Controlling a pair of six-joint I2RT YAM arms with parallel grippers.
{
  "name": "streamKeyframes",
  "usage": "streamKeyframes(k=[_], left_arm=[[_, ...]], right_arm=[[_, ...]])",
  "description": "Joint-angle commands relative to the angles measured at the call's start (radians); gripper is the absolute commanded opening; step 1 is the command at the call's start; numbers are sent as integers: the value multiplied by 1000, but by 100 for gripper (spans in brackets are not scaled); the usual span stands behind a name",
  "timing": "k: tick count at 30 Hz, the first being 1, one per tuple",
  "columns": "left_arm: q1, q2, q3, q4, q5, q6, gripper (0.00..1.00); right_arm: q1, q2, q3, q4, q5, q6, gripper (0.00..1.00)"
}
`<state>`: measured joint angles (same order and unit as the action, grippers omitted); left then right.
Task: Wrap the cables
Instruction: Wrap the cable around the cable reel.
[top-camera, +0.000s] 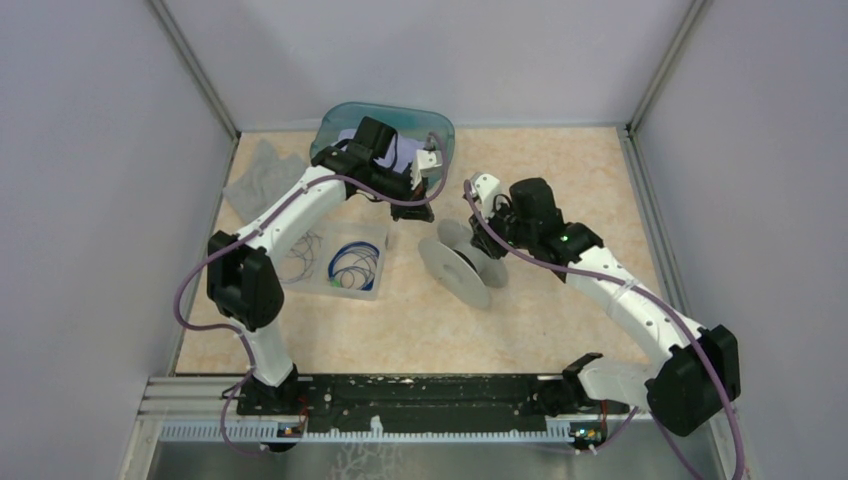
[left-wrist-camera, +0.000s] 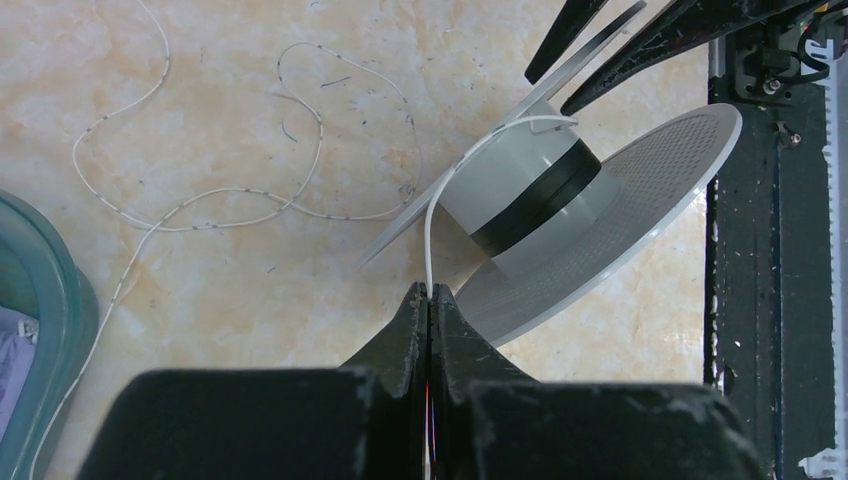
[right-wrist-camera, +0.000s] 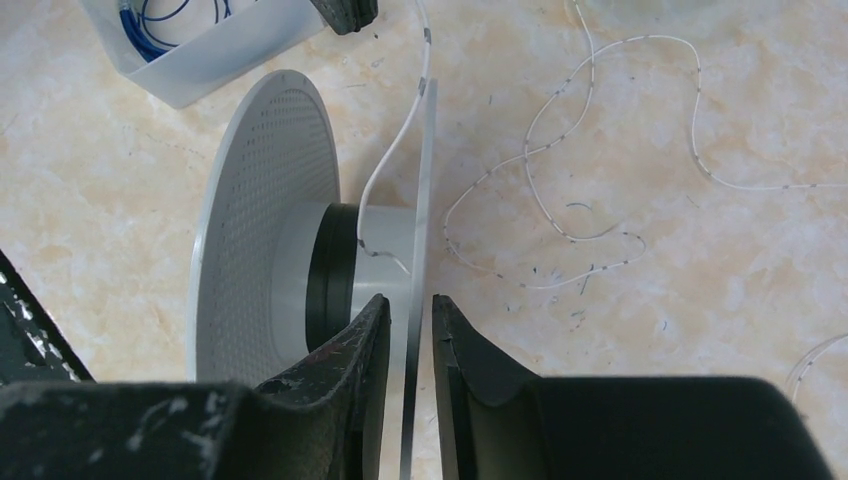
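Marbled beige tabletop (top-camera: 560, 320), grey walls (top-camera: 90, 200) around

Under my arms: one table (top-camera: 560, 330), beige marbled top. On it: a grey spool (top-camera: 462, 262) lying on its flange edges at centre; white cable (left-wrist-camera: 200, 200) in loose loops; a clear tray (top-camera: 335, 262) holding blue coils; a teal bin (top-camera: 385, 125); a grey cloth (top-camera: 262, 175).

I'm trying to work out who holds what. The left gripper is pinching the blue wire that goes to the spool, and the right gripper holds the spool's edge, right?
Not quite. The left gripper is pinching the white wire, not a blue one; the left wrist view shows it. The right gripper isn't holding the spool; its fingers are part open on either side of the edge.
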<state>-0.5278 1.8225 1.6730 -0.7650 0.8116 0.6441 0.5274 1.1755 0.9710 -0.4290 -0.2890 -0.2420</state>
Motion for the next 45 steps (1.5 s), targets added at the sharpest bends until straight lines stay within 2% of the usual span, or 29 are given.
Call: streamKeyframes(k=[1,10,18,24,41,45], left_arm=[[1,20,-1,12,-7,4,0],[1,23,-3,25,-32,-6,0],[-3,26,-5,27,-28,-11,0],[-9,27,-11,27,-33,-11,0],[-10,10,-23,18,-36,16,0],[-2,1,-23,12,-16,21,0]], right_arm=[[5,9,55,58,-32,4,24],[12,11,55,57,-67,1,33],[63,50,83,86,-7,18,41],[100,99,119,90,49,31,40],[107,97,97,112,124,27,0],[107,78,79,113,156,19,0]])
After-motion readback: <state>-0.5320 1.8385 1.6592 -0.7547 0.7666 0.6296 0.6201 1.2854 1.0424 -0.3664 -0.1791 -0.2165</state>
